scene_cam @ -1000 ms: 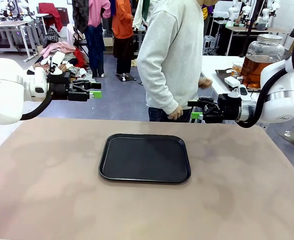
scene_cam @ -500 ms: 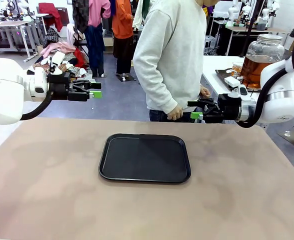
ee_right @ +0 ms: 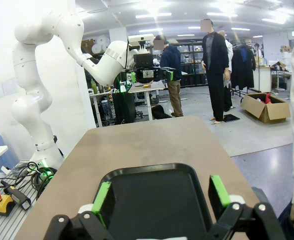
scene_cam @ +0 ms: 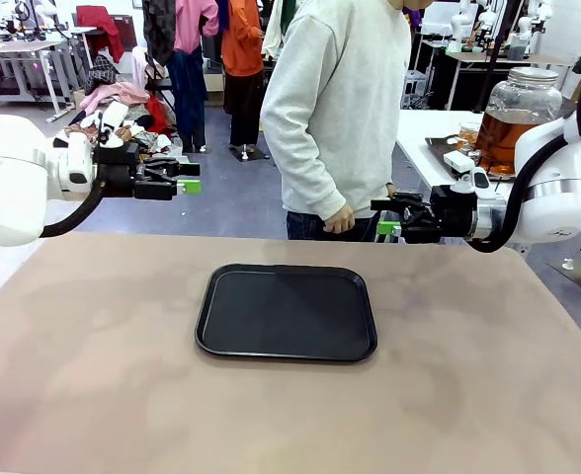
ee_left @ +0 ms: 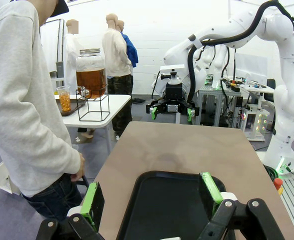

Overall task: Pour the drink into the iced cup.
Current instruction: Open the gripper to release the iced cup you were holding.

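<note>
Both sets of jaws stand apart with nothing between them: our left gripper [scene_cam: 190, 178] hangs above the table's [scene_cam: 93, 375] left far corner, and our right gripper [scene_cam: 387, 219] hangs above its right far edge, the two pointing toward each other across the middle.

Below and between our jaws lies a black tray [scene_cam: 287, 311], bare and flat on the brown table. In our left wrist view the tray [ee_left: 172, 210] sits just under and ahead of our green pads [ee_left: 89, 200], with the right gripper [ee_left: 170, 111] facing us from well beyond it. In our right wrist view the tray [ee_right: 154, 200] lies likewise under our pads [ee_right: 101, 197], and the left gripper [ee_right: 146, 75] shows far across the table.

A person in a pale grey sweatshirt [scene_cam: 335, 109] stands at the far side, between our two grippers and nearer the right one, with a hand [scene_cam: 338, 222] hanging just beside the right jaws.

We see the drink [scene_cam: 500, 138], amber-brown, inside a big round glass jar [scene_cam: 524, 99] on a white side table [scene_cam: 419, 133], behind our right gripper and well apart from both jaws. From our left wrist the jar [ee_left: 91, 75] stands on a wire stand, with a cup [ee_left: 64, 99] of amber liquid just beside it.
</note>
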`<state>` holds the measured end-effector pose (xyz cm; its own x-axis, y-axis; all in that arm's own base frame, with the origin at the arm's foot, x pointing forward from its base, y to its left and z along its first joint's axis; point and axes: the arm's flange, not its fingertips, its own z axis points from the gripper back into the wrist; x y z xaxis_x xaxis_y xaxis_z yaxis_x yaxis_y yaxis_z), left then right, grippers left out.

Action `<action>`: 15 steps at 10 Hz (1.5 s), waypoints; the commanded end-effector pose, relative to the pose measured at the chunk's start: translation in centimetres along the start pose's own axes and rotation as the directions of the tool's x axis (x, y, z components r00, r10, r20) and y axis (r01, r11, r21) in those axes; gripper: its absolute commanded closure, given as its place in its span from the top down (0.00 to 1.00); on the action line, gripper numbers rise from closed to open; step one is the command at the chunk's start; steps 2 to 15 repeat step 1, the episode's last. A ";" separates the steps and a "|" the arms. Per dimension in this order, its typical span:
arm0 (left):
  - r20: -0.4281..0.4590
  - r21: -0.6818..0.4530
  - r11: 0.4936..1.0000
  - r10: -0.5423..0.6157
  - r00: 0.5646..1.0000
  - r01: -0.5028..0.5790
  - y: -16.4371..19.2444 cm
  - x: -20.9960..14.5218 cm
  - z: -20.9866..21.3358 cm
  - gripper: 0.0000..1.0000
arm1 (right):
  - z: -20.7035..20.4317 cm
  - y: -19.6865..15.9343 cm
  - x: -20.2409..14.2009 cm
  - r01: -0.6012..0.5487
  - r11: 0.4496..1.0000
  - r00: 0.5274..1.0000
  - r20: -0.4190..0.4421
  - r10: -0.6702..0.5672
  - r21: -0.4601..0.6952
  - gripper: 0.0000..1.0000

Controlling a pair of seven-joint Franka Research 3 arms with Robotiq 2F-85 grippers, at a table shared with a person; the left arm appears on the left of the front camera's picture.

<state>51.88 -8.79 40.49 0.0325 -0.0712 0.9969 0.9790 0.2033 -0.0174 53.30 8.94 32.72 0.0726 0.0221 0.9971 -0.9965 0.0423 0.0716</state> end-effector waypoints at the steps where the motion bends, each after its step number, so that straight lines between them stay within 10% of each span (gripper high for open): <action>1: 0.008 0.012 1.000 0.000 1.000 0.000 0.0 0.2 -0.1 1.00 | -0.1 -0.2 0.2 -0.004 1.000 1.000 0.001 0.004 0.002 1.00; 15: 0.008 0.012 1.000 0.000 1.000 0.000 0.0 0.2 -0.1 1.00 | -0.1 -0.2 0.2 -0.004 1.000 1.000 0.001 0.004 0.002 1.00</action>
